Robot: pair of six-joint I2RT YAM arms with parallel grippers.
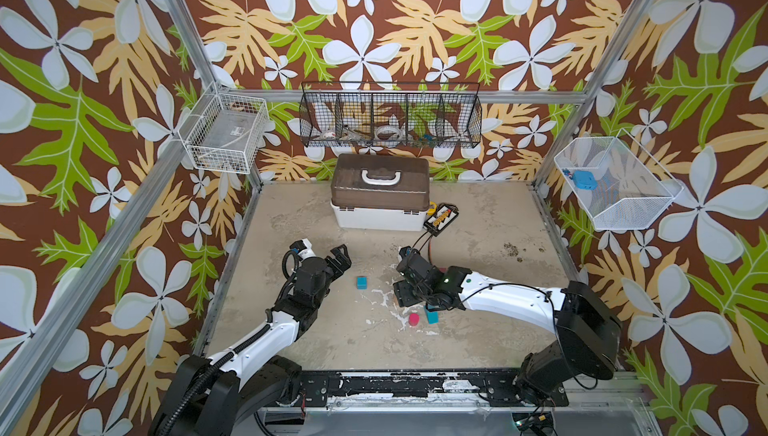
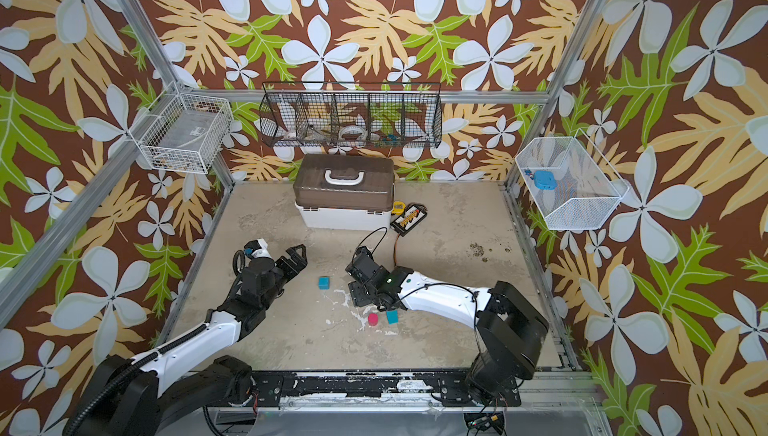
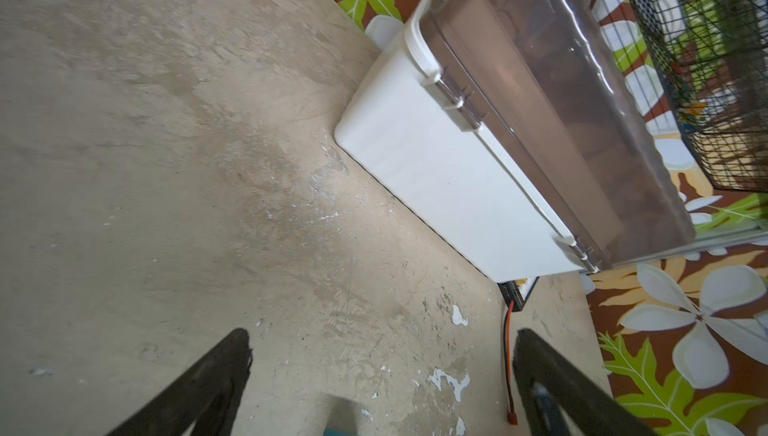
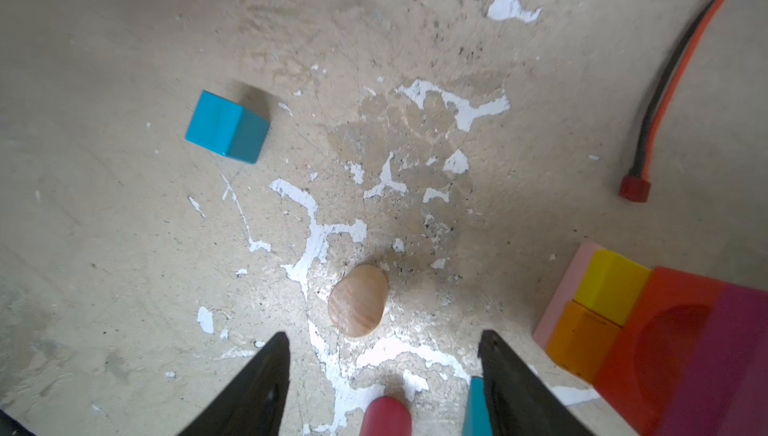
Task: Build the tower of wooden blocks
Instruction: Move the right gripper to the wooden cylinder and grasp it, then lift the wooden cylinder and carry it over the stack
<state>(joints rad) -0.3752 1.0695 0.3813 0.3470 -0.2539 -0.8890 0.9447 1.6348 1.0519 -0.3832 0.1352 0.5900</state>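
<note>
In the right wrist view my right gripper [image 4: 382, 338] hangs open above the table with nothing between its fingers. Under it lie a tan cylinder [image 4: 358, 300] and a red cylinder [image 4: 385, 416], and a teal block [image 4: 473, 407] shows beside one finger. A teal cube [image 4: 226, 127] sits farther off. A cluster of pink, yellow, orange, red and magenta wood blocks [image 4: 623, 313] stands to one side; the right arm hides it in both top views. In both top views the teal cube [image 1: 362, 282] [image 2: 323, 282] lies between the open, empty left gripper [image 1: 343, 257] [image 3: 382, 338] and the right gripper [image 1: 401, 294].
A white box with a brown lid [image 1: 380, 201] [image 3: 436, 172] stands at the back. A black and yellow pack [image 1: 442, 217] lies beside it, with wires trailing toward the right arm. Wire baskets [image 1: 390, 120] hang on the walls. The red cylinder [image 1: 414, 319] and teal block [image 1: 432, 315] lie near the front.
</note>
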